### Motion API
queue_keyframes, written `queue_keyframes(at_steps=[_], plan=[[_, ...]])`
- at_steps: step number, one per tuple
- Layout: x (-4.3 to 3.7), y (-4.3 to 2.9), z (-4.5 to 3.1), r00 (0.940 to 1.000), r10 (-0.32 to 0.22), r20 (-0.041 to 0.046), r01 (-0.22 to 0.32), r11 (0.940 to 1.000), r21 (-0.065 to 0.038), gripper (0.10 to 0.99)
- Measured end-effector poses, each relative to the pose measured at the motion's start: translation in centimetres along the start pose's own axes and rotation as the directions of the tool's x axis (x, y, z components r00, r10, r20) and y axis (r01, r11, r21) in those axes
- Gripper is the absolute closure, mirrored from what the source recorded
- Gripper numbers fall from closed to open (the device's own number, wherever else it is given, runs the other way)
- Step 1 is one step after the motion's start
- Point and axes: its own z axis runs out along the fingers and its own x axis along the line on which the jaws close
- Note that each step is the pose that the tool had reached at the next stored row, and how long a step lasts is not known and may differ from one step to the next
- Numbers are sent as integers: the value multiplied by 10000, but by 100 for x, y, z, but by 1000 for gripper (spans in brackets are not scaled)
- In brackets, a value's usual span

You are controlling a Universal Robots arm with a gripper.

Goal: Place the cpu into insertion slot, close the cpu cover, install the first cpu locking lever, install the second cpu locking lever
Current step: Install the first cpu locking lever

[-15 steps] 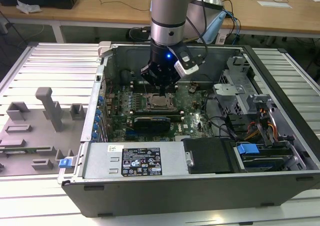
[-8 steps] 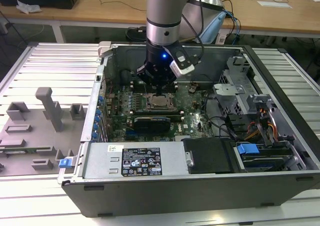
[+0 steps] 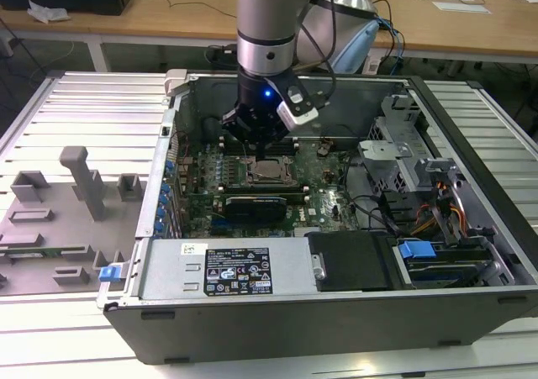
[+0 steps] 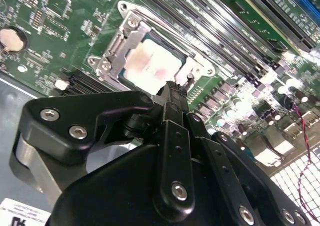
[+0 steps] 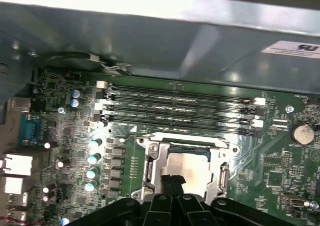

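The cpu [image 4: 149, 63] [image 5: 187, 165] [image 3: 271, 171] lies flat in the insertion slot [image 3: 271, 180] on the green board, its pale metal top facing up. The silver cpu cover [image 4: 131, 21] [image 5: 150, 147] lies down around it as a frame. My gripper [image 4: 174, 89] [image 5: 173, 182] hangs just over one edge of the socket, fingers pressed together with nothing between them. In the second wrist view a thin metal lever end [image 4: 190, 78] shows right beside the fingertips. In the exterior view the gripper [image 3: 262, 146] stands low inside the open computer case, above the socket.
Long memory slots [image 5: 180, 108] run beside the socket, and a black card [image 3: 256, 204] sits on the near side. The case walls [image 3: 172, 135], power supply [image 3: 227, 270] and drive cage [image 3: 412, 169] ring the board. Grey fixtures [image 3: 80, 181] stand on the table at the exterior view's left.
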Motion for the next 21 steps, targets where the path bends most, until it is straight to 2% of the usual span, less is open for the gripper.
queue_keyframes(at_steps=[3,6,7,8,10,11,13,15,18,20,21], plan=[[57,5,0,10000,-2,1,2,10000,-1,980],[162,15,-2,10000,-1,1,1,10000,0,980],[235,23,-3,10000,0,3,0,10000,-1,980],[269,26,-3,10000,0,4,0,10000,-5,980],[308,29,-4,10000,1,11,-1,10000,-78,980],[324,31,-4,10000,2,18,-2,9999,-151,980],[360,34,-5,10000,6,42,-4,9993,-373,980],[388,37,-5,9999,13,101,-5,9967,-810,980],[390,38,-49,9999,17,146,-3,9955,-942,980],[403,39,-50,9998,20,183,0,9938,-1112,980],[419,41,-50,9997,30,232,2,9908,-1354,980]])
